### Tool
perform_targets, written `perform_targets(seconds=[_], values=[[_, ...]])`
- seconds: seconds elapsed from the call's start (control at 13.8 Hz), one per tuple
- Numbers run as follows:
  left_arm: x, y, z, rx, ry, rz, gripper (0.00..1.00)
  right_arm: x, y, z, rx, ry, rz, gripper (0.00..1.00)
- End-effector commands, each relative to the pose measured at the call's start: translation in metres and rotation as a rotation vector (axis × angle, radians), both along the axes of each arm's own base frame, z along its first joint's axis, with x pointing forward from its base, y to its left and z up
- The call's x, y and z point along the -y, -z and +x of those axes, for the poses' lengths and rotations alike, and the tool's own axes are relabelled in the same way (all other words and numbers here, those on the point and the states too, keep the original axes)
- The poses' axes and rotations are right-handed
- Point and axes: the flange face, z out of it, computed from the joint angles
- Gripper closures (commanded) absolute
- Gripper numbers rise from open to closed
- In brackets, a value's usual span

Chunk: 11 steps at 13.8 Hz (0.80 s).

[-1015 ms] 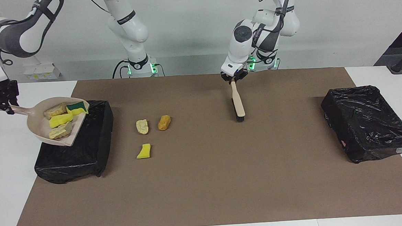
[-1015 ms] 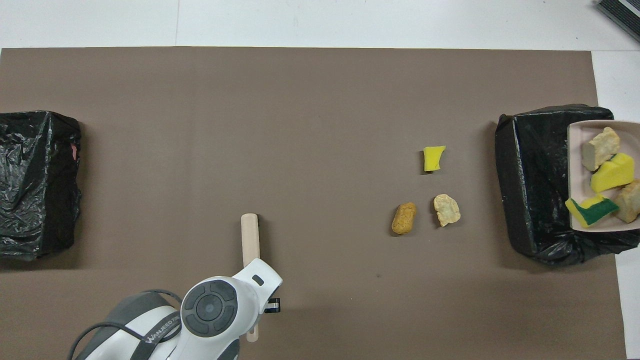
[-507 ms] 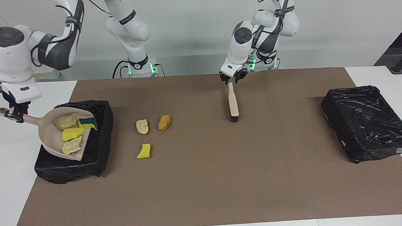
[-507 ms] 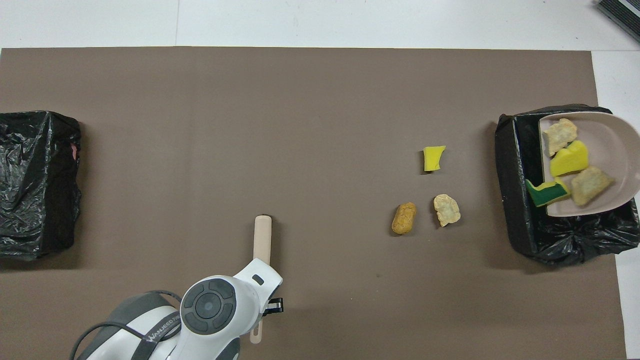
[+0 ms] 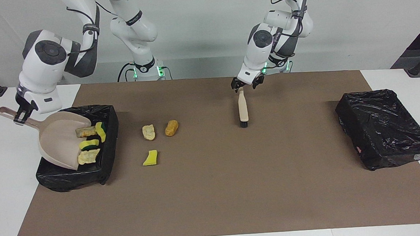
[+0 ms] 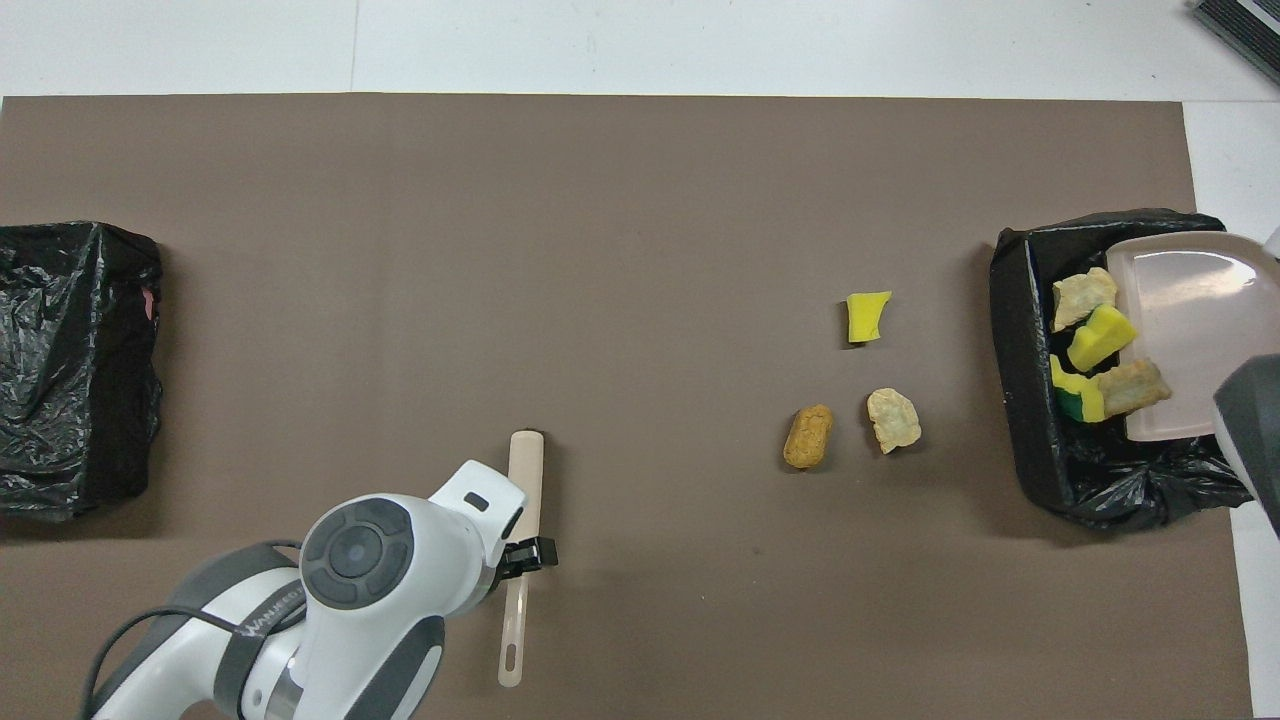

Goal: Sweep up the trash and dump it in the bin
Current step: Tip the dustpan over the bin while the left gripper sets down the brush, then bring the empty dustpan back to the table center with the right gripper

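Right gripper clamps beige plastic dustpan tilted over black-lined bin; 4 sponge scraps at its lip; 3 scraps on brown mat; left gripper, fingers apart, above wooden brush.

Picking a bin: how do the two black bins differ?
The bin at the right arm's end has the dustpan tilted over it, four scraps at its lip; the bin at the left arm's end has nothing over it. Three loose scraps lie near the first, none near the second. Both are black-lined.
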Motion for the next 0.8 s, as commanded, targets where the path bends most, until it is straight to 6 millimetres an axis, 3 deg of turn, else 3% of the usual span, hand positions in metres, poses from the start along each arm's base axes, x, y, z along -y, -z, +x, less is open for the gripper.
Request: perform_targets(seconds=[0.0, 0.22, 0.36, 0.58, 0.72], values=[[-0.023, -0.003, 0.040, 0.016, -0.050, 0.000, 0.00, -0.005, -0.034, -0.012, 0.020, 0.005, -0.084, 1.00], [-0.065, -0.014, 0.072, 0.073, -0.003, 0.031, 0.00, -0.007, -0.068, -0.017, 0.037, -0.014, -0.102, 1.00], [-0.099, -0.022, 0.089, 0.096, 0.026, 0.018, 0.00, -0.008, -0.077, -0.020, 0.056, -0.012, -0.090, 1.00], [-0.154, -0.056, 0.116, 0.091, 0.074, 0.006, 0.00, -0.019, -0.082, -0.021, 0.098, 0.047, 0.029, 1.00], [-0.190, -0.078, 0.126, 0.069, 0.126, 0.029, 0.00, -0.047, -0.075, -0.016, 0.163, 0.095, 0.130, 1.00]])
